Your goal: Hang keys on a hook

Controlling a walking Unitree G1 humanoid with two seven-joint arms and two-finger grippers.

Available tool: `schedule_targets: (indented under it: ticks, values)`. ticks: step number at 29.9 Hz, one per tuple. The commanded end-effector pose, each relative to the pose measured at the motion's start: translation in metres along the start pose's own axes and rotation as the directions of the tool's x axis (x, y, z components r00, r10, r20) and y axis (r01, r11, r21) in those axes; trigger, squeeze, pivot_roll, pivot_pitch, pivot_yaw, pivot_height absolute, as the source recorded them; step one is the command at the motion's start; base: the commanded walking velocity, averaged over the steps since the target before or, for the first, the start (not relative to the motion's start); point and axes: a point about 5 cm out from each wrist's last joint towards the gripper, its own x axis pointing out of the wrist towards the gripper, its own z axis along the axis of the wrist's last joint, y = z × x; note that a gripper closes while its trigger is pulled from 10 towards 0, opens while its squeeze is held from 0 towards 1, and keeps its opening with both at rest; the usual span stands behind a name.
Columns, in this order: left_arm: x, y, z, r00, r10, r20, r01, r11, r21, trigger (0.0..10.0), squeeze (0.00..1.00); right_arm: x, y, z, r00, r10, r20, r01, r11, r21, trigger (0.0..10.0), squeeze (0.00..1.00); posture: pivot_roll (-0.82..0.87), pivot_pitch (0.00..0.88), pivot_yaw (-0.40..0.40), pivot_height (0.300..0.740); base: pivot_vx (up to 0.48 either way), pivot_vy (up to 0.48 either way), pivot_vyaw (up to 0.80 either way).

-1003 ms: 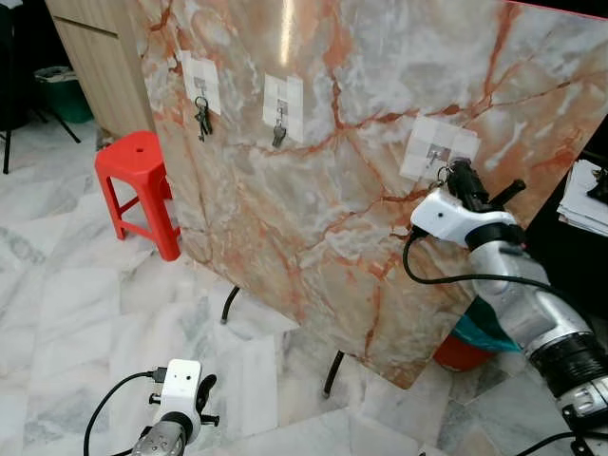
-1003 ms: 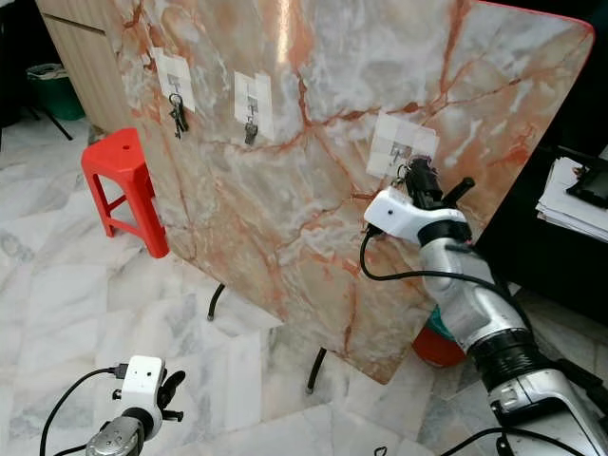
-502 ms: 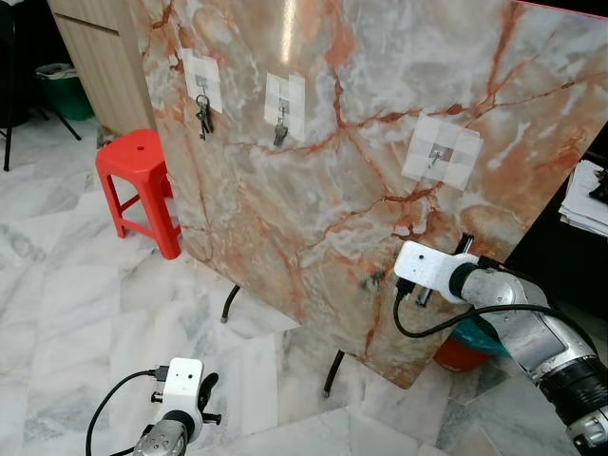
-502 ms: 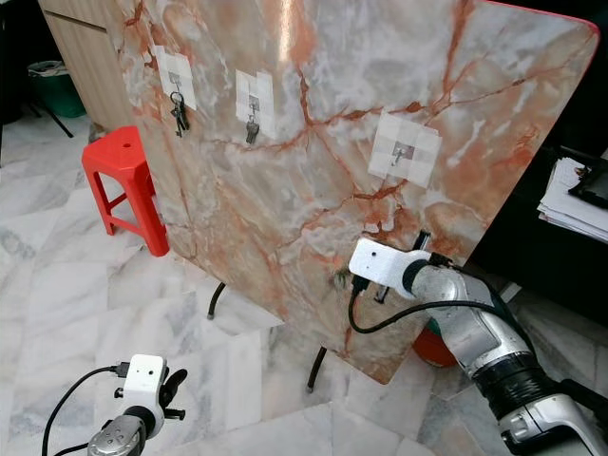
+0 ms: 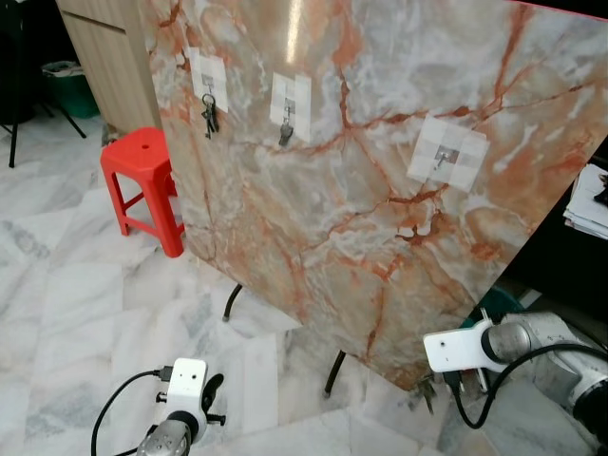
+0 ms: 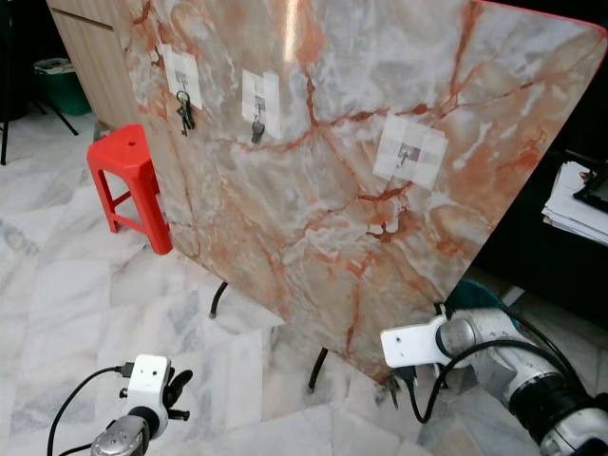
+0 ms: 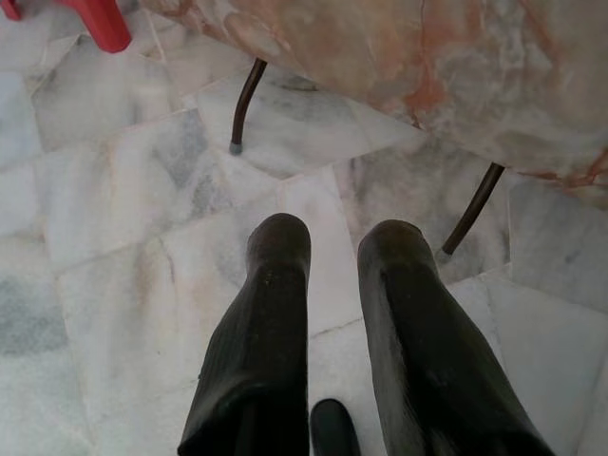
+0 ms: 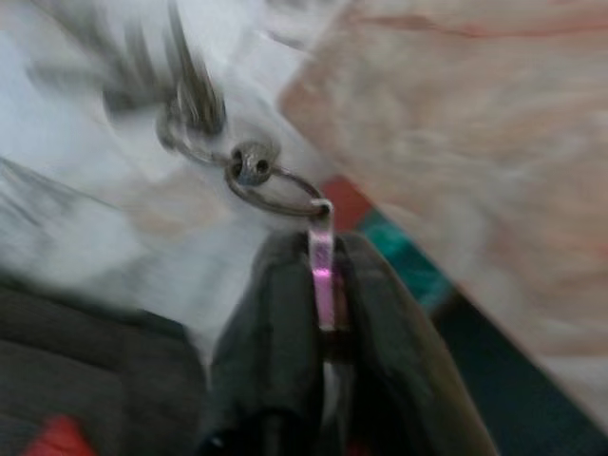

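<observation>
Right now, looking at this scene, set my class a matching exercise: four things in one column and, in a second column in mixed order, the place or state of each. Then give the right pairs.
Things
1. red stool
2. right-hand hook
3. right gripper
4. left gripper

Places or states
A. pinching a pink tag with keys on a ring
B. bare, on the marble board
C. open, above the floor
D. on the floor, left of the board

Pairs: 1-D, 2-B, 3-A, 4-C
</observation>
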Motion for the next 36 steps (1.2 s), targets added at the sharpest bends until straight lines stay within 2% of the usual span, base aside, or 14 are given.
schedule_targets:
  ticks: [1,2,3,5,7,8,10,12,16,21,23,28,31,36]
  values:
    - [-0.002,0.0,-0.003,1.0,-0.003,-0.011,0.003,1.0,-0.005,10.0,0.0,0.008,0.01,0.025,0.972,0.04,0.234,-0.082,0.981,0.174,10.0,0.0,0.06,0.043,-0.075,0.74,0.0,0.0,0.0]
    - [-0.002,0.0,-0.003,1.0,-0.003,-0.011,0.003,1.0,-0.006,10.0,0.0,0.008,0.011,0.035,0.947,0.04,0.318,-0.118,0.966,0.229,10.0,0.0,0.06,0.043,-0.075,0.74,0.0,0.0,0.0]
    - [-0.002,0.0,-0.003,1.0,-0.003,-0.011,0.003,1.0,-0.006,10.0,0.0,0.008,0.011,0.035,0.947,0.04,0.318,-0.118,0.966,0.229,10.0,0.0,0.06,0.043,-0.075,0.74,0.0,0.0,0.0]
    - [-0.002,0.0,-0.004,1.0,-0.003,-0.012,0.003,1.0,-0.007,10.0,0.0,0.005,0.007,0.052,0.891,0.0,0.455,-0.162,0.934,0.318,10.0,0.0,0.06,0.044,-0.075,0.74,0.0,0.0,0.0]
    - [-0.002,0.001,-0.004,1.0,-0.002,-0.012,0.002,1.0,-0.007,10.0,0.0,-0.002,-0.011,0.068,0.813,-0.158,0.56,-0.181,0.846,0.502,10.0,0.0,0.06,0.044,-0.074,0.74,0.0,0.0,0.0]
    - [-0.002,0.001,-0.004,1.0,-0.002,-0.012,0.002,1.0,-0.007,10.0,0.0,-0.006,-0.025,0.073,0.77,-0.268,0.578,-0.211,0.749,0.628,10.0,0.0,0.06,0.047,-0.072,0.74,0.0,0.0,0.0]
    - [-0.002,0.001,-0.003,1.0,-0.003,-0.011,0.003,1.0,-0.007,10.0,0.0,-0.013,-0.041,0.075,0.727,-0.377,0.574,-0.264,0.618,0.74,10.0,0.0,0.05,0.043,-0.069,0.74,0.0,0.0,0.0]
    - [-0.002,0.001,-0.003,1.0,-0.007,-0.01,0.007,1.0,-0.005,10.0,0.0,-0.019,-0.049,0.078,0.691,-0.417,0.591,-0.308,0.569,0.762,10.0,0.0,0.05,0.04,-0.067,0.74,0.0,0.0,0.0]
    - [-0.001,0.0,-0.001,1.0,-0.01,-0.009,0.01,1.0,-0.004,10.0,0.0,-0.027,-0.055,0.086,0.631,-0.442,0.638,-0.344,0.578,0.74,10.0,0.0,0.06,0.037,-0.068,0.74,0.0,0.0,0.0]
    - [0.0,0.0,0.0,1.0,-0.012,-0.005,0.012,1.0,-0.003,10.0,0.0,-0.052,-0.07,0.101,0.484,-0.534,0.693,-0.435,0.541,0.72,10.0,0.0,0.06,0.031,-0.068,0.74,0.0,0.0,0.0]
    - [0.0,0.0,0.0,1.0,-0.013,-0.005,0.013,1.0,-0.003,10.0,0.0,-0.058,-0.074,0.104,0.461,-0.547,0.699,-0.444,0.539,0.715,10.0,0.0,0.06,0.032,-0.068,0.74,0.0,0.0,0.0]
    - [0.0,0.0,-0.001,1.0,-0.011,-0.004,0.011,1.0,-0.004,10.0,0.0,-0.06,-0.082,0.106,0.488,-0.561,0.669,-0.385,0.55,0.742,10.0,0.0,0.06,0.034,-0.071,0.74,0.0,0.0,0.0]
    - [-0.001,0.0,-0.001,1.0,-0.008,-0.004,0.008,1.0,-0.006,10.0,0.0,-0.062,-0.085,0.107,0.492,-0.561,0.666,-0.351,0.572,0.741,10.0,0.0,0.06,0.037,-0.072,0.74,0.0,0.0,0.0]
    - [-0.001,0.0,-0.002,1.0,-0.007,-0.005,0.007,1.0,-0.006,10.0,0.0,-0.062,-0.092,0.106,0.539,-0.566,0.624,-0.221,0.619,0.753,10.0,0.0,0.06,0.04,-0.071,0.74,0.0,0.0,0.0]
